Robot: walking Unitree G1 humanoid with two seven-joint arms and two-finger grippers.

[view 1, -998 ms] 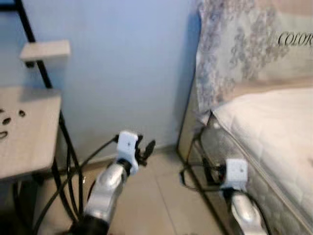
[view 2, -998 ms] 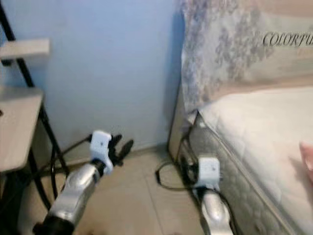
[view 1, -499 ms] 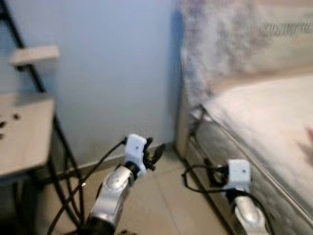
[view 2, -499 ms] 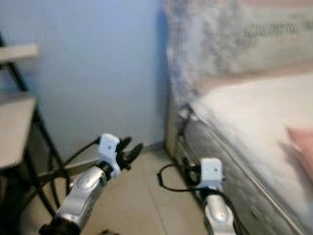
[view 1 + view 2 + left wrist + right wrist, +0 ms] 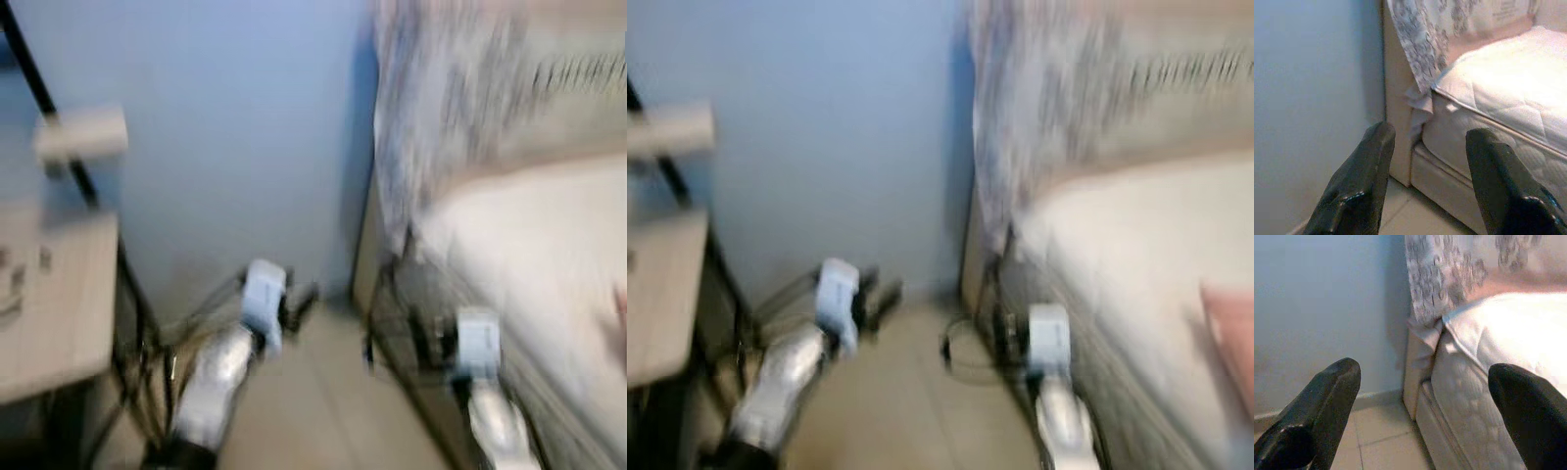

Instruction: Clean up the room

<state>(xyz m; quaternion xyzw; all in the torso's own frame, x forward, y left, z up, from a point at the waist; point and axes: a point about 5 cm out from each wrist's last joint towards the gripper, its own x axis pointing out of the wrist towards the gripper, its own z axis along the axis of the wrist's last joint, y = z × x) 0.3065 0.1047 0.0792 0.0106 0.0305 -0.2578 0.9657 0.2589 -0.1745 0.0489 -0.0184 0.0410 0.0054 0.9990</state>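
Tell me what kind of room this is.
Most likely a bedroom: a bed with a bare quilted mattress stands against a blue wall, a patterned cloth cover hangs over its headboard, and a small wooden side table stands nearby.

Left arm: we hold it forward and low, left gripper [image 5: 1425, 181] parted.
Right arm: likewise, right gripper [image 5: 1425, 416] spread wide.

quilted cloth mattress [image 5: 1508, 93], matt blue wall [image 5: 1312, 98]
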